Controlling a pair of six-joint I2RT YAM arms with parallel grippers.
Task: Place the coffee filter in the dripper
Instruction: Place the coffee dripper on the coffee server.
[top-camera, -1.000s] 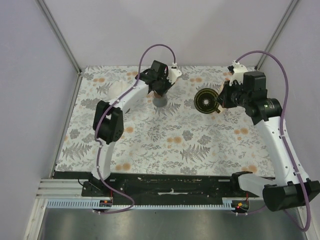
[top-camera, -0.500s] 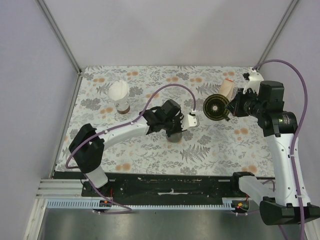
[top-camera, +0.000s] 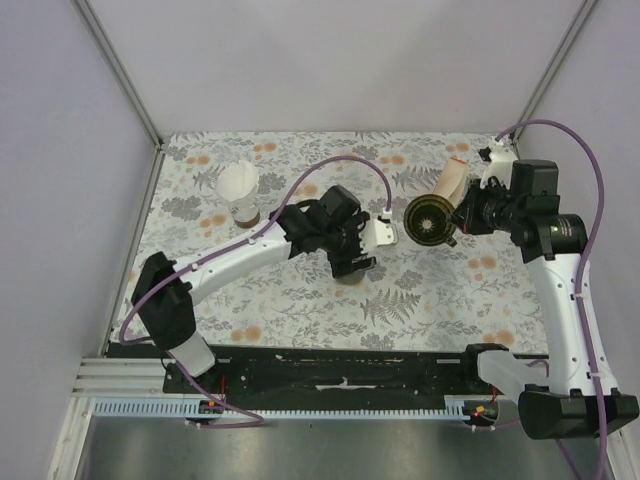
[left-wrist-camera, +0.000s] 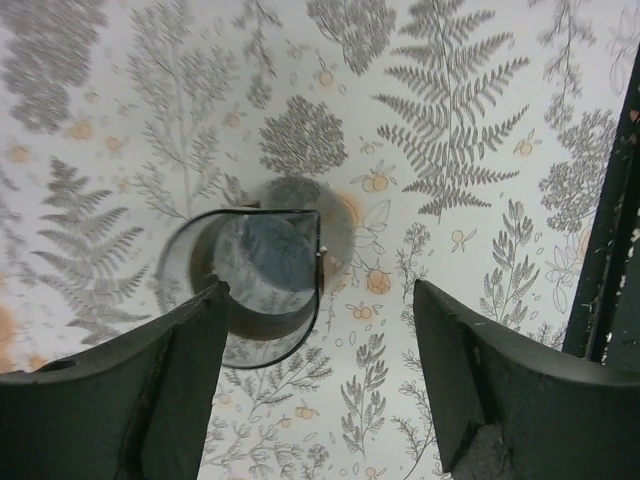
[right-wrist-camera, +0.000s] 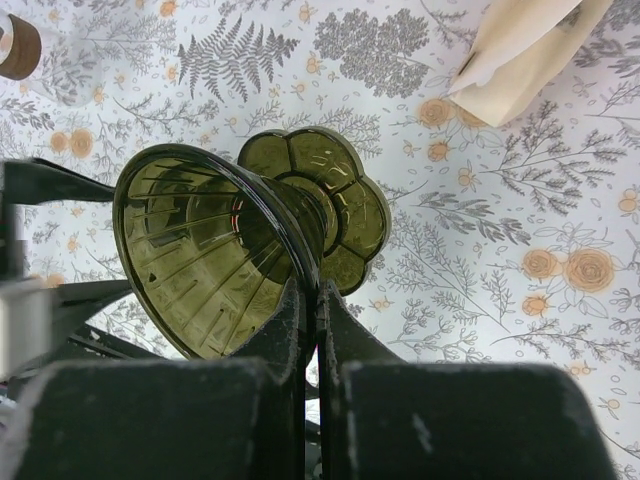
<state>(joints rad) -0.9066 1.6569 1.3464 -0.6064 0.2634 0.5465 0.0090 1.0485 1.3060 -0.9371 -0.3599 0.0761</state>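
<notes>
My right gripper (top-camera: 460, 217) (right-wrist-camera: 318, 292) is shut on the rim of the dark olive-green dripper (top-camera: 427, 220) (right-wrist-camera: 215, 245), which it holds tilted at the table's right. The coffee filter (top-camera: 238, 182), a white paper cone, stands in a clear jar with a brown band (top-camera: 246, 212) at the back left, far from both grippers. At the table's centre my left gripper (top-camera: 355, 255) (left-wrist-camera: 320, 295) hangs open over a clear round glass carafe (left-wrist-camera: 262, 268) (top-camera: 350, 272). The carafe stands free on the cloth near the left finger (left-wrist-camera: 175, 375).
A long pale peach packet (top-camera: 450, 180) (right-wrist-camera: 520, 50) lies just behind the dripper. The jar's brown band (right-wrist-camera: 18, 45) shows at the upper left of the right wrist view. The floral tablecloth (top-camera: 300, 300) covers the table, with a metal frame on both sides.
My left arm carried the carafe from the back middle to the centre and has now opened off it. The right arm shifted the dripper slightly right and tilted it.
</notes>
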